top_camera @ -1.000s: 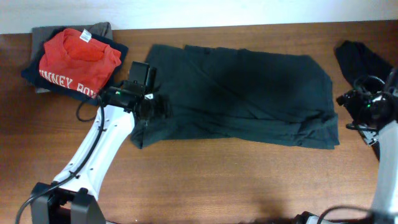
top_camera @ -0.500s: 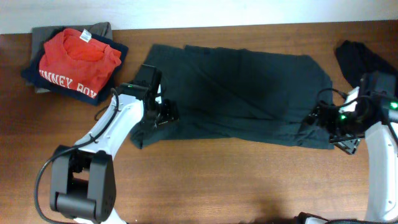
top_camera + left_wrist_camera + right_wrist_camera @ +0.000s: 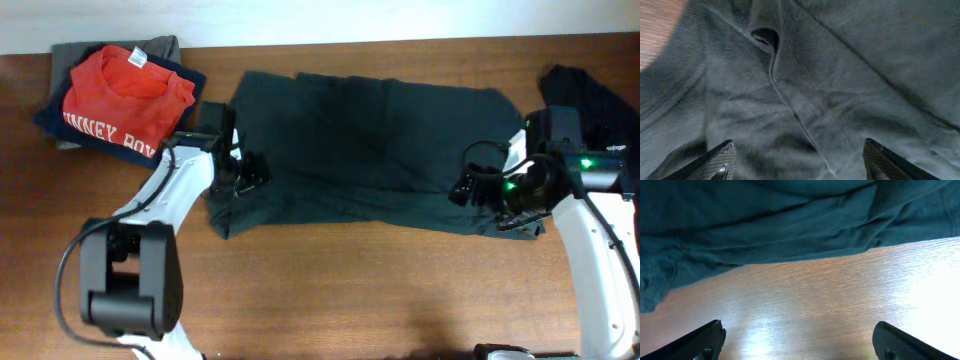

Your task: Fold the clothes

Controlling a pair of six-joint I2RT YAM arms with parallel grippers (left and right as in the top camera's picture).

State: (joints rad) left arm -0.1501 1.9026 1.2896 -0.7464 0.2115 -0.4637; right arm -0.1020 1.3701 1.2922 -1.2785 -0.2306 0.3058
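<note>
The dark T-shirt [image 3: 380, 150] lies spread across the middle of the table [image 3: 330, 290], toward its far edge, lettering out of sight. The left gripper [image 3: 250, 172] hangs wide over its left end, where a seam and a small gap in the cloth show. Closing there could pinch one layer only, or bunch several, and skew the fold. The right gripper [image 3: 464, 189], also spread wide and holding nothing, looks down on bare wood just near of the rumpled near-right hem. It may close on nothing or scrape the table. An uneven pull would probably drag the shirt toward the folded stack topped by a red shirt [image 3: 125, 95] at far left. A black garment [image 3: 580, 95] waits at far right. The surface is brown wood grain, glossy under the light; behind it runs a white wall [image 3: 300, 20].
</note>
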